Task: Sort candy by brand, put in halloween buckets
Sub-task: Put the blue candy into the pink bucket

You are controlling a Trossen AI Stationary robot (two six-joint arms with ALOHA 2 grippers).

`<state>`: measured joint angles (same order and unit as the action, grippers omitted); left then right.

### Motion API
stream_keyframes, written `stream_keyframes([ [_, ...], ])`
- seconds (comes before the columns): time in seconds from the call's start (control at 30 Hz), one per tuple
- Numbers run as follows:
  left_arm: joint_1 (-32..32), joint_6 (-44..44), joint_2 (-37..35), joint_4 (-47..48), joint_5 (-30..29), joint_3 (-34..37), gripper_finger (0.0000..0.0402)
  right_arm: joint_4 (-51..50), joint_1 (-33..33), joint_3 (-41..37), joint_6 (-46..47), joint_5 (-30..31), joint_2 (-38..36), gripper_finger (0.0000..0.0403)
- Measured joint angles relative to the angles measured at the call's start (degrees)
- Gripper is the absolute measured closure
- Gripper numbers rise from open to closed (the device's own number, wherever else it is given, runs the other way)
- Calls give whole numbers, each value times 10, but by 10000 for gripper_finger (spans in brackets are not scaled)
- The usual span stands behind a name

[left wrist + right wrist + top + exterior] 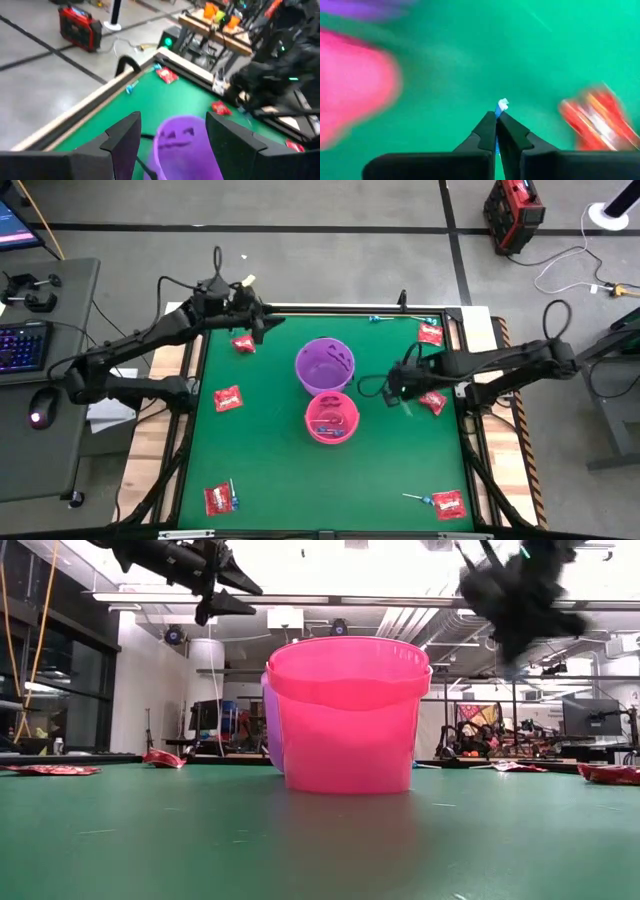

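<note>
The purple bucket (325, 363) and the pink bucket (331, 417) stand side by side mid-table, with candy inside the pink one. Red packets (228, 398) (431, 332) (432, 402) and blue-headed lollipops (378, 319) (415, 498) lie scattered flat on the green mat. My right gripper (395, 385) hangs to the right of the buckets, raised above the mat (510, 600), shut on a small blue-wrapped piece. My left gripper (258, 320) is open and raised over the far left part of the table, pointing toward the purple bucket (185, 145). My right gripper pinches a small blue-wrapped piece (502, 105) between its two fingers, which point down at the mat. Only a blue tip shows past the fingertips; the fingers hide any stick. It is lifted clear of the table.
More red packets lie at the near left (219, 498), near right (449, 504) and far left (243, 343). The table's raised rim (125, 85) runs around the mat. Open mat lies between the buckets and the near edge.
</note>
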<state>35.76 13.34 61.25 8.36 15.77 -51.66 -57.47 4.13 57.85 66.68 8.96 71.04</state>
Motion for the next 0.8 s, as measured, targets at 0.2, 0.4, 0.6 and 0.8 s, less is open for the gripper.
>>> stream_keyframes([
  [0.2,11,1,0,-41,-6,0,188,316,5,46,-243,-48,10,402],
  [0.4,10,14,0,-45,-5,0,188,403,5,60,-296,-105,84,402],
  [0.6,10,25,0,-46,28,0,188,418,9,80,-317,-136,163,393],
  [0.8,10,25,0,-45,36,0,188,357,8,131,-350,-141,208,303],
])
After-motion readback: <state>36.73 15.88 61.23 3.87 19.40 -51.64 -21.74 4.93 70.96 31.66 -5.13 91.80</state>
